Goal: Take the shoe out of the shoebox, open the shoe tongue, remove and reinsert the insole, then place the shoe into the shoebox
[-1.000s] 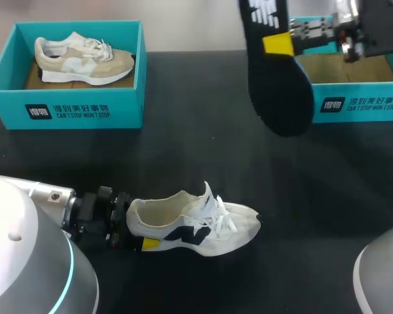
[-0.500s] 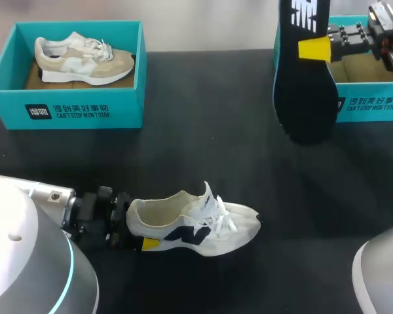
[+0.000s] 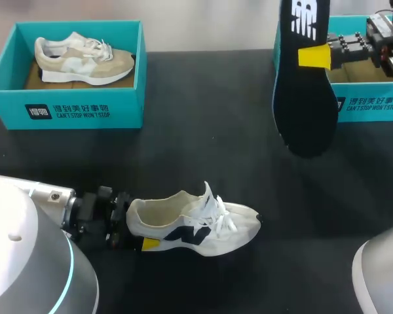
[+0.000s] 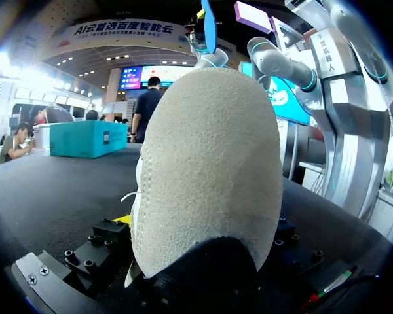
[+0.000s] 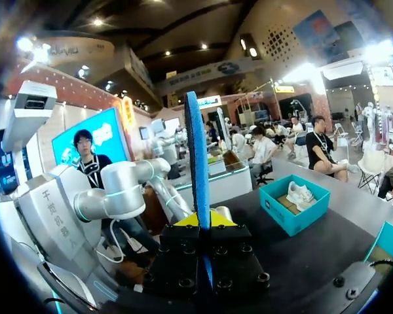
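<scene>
A white shoe [image 3: 203, 226] with a dark side mark lies on the black table near the front middle, its toe pointing right. My left gripper [image 3: 144, 227] is shut on its heel; one yellow tip shows at the near side. In the left wrist view the shoe's heel [image 4: 209, 170] fills the space between the fingers of the left gripper [image 4: 203, 252]. My right gripper [image 3: 314, 57] is held high at the back right, shut on a black insole [image 3: 304, 98] that hangs down from it. In the right wrist view the insole [image 5: 198, 163] stands edge-on from the right gripper [image 5: 202, 221].
A teal shoebox [image 3: 65, 108] at the back left holds a beige shoe [image 3: 82, 59]. A second teal shoebox [image 3: 373, 104] stands at the back right, behind the hanging insole. Bare black tabletop [image 3: 203, 150] lies between the boxes and the white shoe.
My right gripper has carried the insole to the right, toward the right shoebox, then nearly stopped. The left gripper and the white shoe have not moved.
</scene>
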Tool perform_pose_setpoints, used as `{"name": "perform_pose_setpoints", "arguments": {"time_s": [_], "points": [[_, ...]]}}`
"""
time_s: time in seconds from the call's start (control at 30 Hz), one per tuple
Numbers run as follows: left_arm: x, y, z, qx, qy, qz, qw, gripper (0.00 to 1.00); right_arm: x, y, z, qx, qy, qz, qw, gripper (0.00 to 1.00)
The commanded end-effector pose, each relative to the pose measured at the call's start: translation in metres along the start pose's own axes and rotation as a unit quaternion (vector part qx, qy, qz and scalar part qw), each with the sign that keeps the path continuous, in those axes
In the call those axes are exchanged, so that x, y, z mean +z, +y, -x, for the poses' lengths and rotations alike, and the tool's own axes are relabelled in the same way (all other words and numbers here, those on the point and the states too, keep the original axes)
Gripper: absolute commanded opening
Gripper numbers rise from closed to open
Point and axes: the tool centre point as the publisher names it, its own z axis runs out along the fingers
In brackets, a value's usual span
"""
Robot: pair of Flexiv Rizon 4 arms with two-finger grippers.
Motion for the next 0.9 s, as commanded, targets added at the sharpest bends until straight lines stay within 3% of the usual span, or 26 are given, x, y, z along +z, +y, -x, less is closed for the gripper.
{"name": "perform_pose_setpoints", "arguments": {"time_s": [0.03,0.43,0.87,0.9], "points": [[0.000,0.002,0.001,0.000,0.000,0.000,1.000,0.00,-0.001,-0.010,-0.002,0.014,0.011,0.021,1.000,0.00],[0.000,0.002,0.001,0.000,0.000,0.000,1.000,0.00,0.004,-0.030,-0.003,0.080,0.017,0.036,0.996,0.00],[0.000,0.002,-0.001,0.012,0.008,0.003,1.000,0.00,0.004,-0.032,-0.004,0.087,0.010,0.035,0.996,0.00],[0.000,0.002,-0.001,0.015,0.011,0.005,1.000,0.17,0.004,-0.032,-0.004,0.087,0.010,0.035,0.996,0.00]]}}
